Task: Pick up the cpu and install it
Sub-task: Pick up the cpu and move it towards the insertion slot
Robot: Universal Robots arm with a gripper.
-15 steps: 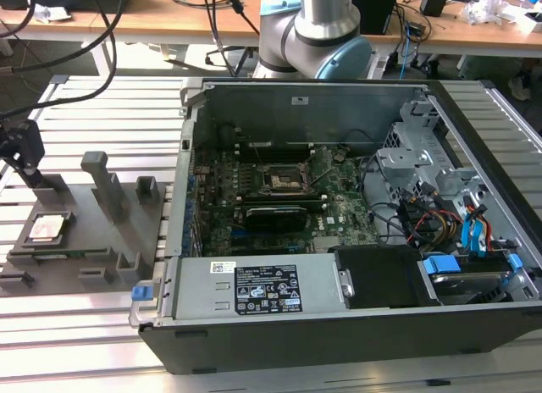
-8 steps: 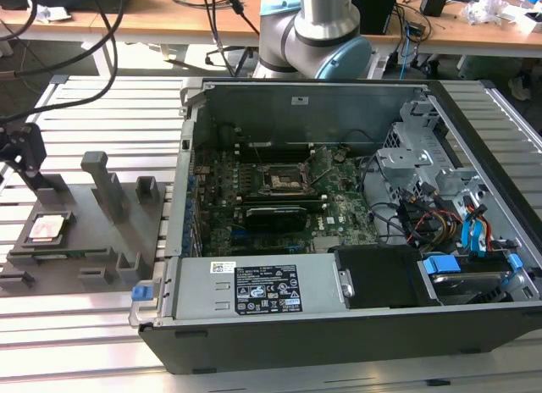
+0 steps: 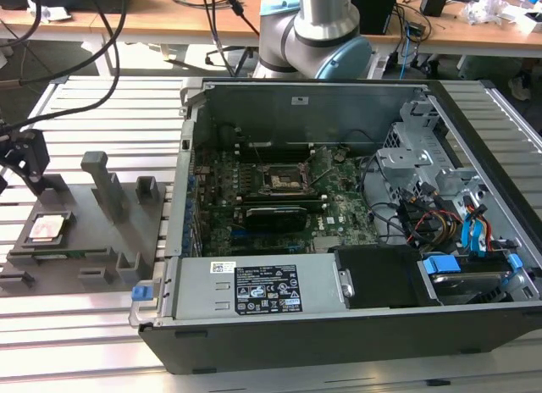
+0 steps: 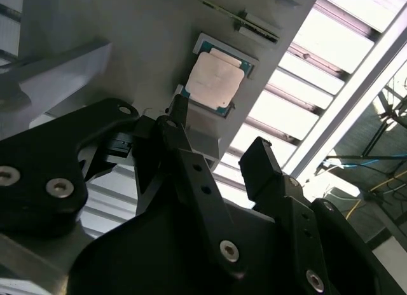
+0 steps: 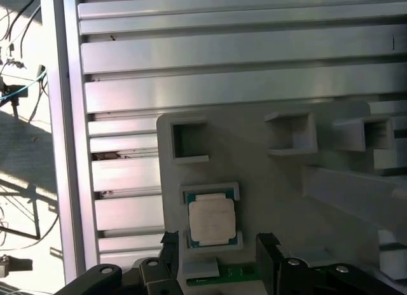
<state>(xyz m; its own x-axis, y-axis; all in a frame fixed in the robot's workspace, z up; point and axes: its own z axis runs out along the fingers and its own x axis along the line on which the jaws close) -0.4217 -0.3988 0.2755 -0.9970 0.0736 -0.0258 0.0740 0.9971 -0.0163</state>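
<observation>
The cpu point(image 3: 47, 229) is a small silvery square with a thin green border. It lies flat in a recess of the grey tray point(image 3: 93, 249) at the exterior view's left. My gripper point(image 3: 32, 174) hangs just above and behind it. Both wrist views look down on the cpu point(image 4: 214, 83) point(image 5: 212, 220) in its recess. The gripper point(image 4: 219, 149) point(image 5: 218, 247) is open, its black fingers point(image 4: 181, 136) spread wide, short of the chip and apart from it, holding nothing. The black socket point(image 3: 284, 179) on the motherboard sits inside the open computer case.
The open computer case point(image 3: 339, 342) fills the middle and right of the ribbed metal table point(image 3: 85, 351). Upright grey blocks point(image 3: 106, 185) stand on the tray beside the cpu. A green memory stick edge point(image 5: 238, 273) lies in the tray near the fingers. Cables and drive bays point(image 3: 440, 215) crowd the case's right side.
</observation>
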